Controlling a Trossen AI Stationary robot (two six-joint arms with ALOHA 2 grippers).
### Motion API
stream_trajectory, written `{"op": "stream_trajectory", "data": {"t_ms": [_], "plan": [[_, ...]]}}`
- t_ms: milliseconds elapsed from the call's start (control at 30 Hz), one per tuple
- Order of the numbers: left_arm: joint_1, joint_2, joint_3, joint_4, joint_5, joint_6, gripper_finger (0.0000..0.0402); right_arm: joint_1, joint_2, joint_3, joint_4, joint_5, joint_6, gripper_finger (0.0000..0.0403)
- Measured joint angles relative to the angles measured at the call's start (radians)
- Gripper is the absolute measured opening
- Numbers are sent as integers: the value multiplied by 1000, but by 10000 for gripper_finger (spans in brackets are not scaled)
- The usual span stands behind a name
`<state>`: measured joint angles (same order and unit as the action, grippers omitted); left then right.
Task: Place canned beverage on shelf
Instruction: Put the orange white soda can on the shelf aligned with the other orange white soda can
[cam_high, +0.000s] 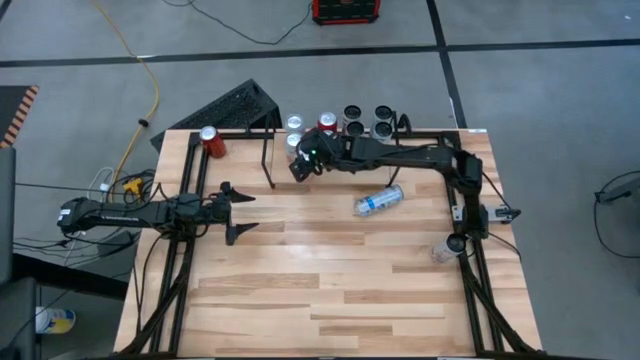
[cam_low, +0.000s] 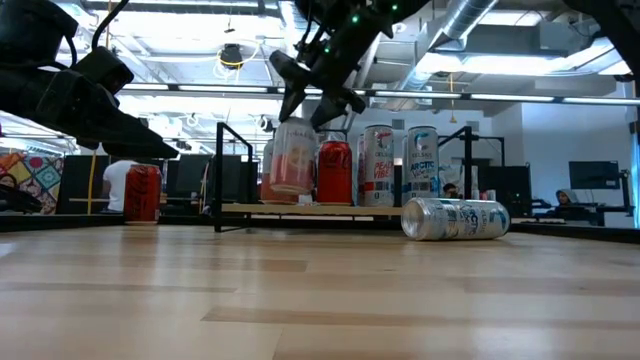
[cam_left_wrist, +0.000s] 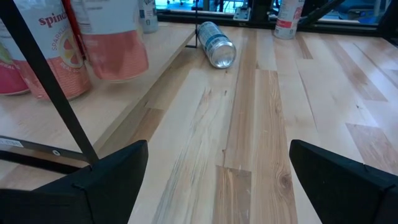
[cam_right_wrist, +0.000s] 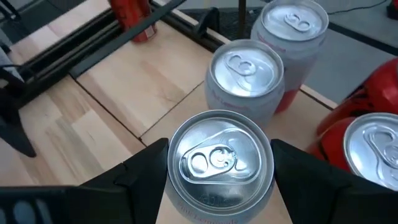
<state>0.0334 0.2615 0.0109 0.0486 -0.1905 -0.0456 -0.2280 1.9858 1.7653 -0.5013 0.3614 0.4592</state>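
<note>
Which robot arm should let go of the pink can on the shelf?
The right one. The right gripper already has its fingers on either side of the pink can, right at the shelf. The left gripper waits open over the table's left side, holding nothing.

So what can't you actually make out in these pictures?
- High view: right hand covers the pink can; its place on the shelf is hidden.
- Right wrist view: can's sides hidden; contact unclear.
- Left wrist view: shelf cans cut off.
- Low view: lying can label too small.
</note>
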Motion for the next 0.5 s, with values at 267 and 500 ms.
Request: {"op": "stream_trajectory", "data": {"t_ms": [267,500], "plan": [[0,0,0,-1,0,0,377,0,0,-12,-2,-5,3,286],[0,0,0,-1,0,0,377,5,-1,-24,16,-6,3,286]]}}
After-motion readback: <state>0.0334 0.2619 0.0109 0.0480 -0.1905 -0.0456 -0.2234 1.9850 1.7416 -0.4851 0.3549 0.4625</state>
